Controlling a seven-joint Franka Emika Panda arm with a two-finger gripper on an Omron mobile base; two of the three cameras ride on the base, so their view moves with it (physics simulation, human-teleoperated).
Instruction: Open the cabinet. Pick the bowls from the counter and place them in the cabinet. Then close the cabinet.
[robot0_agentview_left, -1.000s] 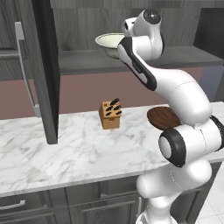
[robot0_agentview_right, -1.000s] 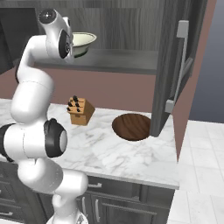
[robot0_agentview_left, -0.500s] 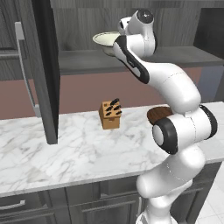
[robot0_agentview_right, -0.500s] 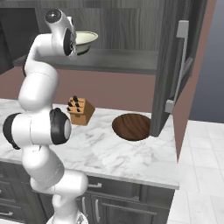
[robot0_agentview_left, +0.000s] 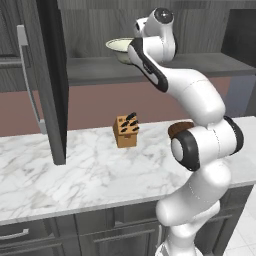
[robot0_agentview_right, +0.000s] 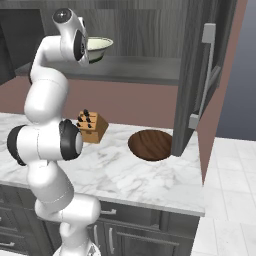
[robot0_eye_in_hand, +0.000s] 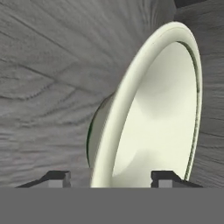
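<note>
The cabinet stands open, its left door (robot0_agentview_left: 50, 75) and right door (robot0_agentview_right: 200, 75) swung out. The cream-white bowl (robot0_agentview_left: 119, 47) (robot0_agentview_right: 100, 46) seems to rest on the cabinet's shelf (robot0_agentview_left: 95, 70). My gripper (robot0_eye_in_hand: 112, 177) is at the bowl's rim, open. Its two fingertips (robot0_eye_in_hand: 57, 177) stand wide apart, one on each side of the rim of the bowl (robot0_eye_in_hand: 148, 122). The dark brown wooden bowl (robot0_agentview_right: 151, 145) lies on the counter (robot0_agentview_right: 125, 175) below the right door, partly hidden behind my arm as the brown bowl (robot0_agentview_left: 179, 129) in the left base view.
A small tan knife block (robot0_agentview_left: 126, 131) (robot0_agentview_right: 91, 127) stands on the counter (robot0_agentview_left: 75, 175) near the wall. The open doors jut out over the marble on both sides. Drawer fronts (robot0_agentview_left: 30, 235) run below the counter edge.
The fingers, shut on the cream bowl's rim before, have spread apart. My elbow has swung and the arm stands more upright. The bowl stays at the shelf.
</note>
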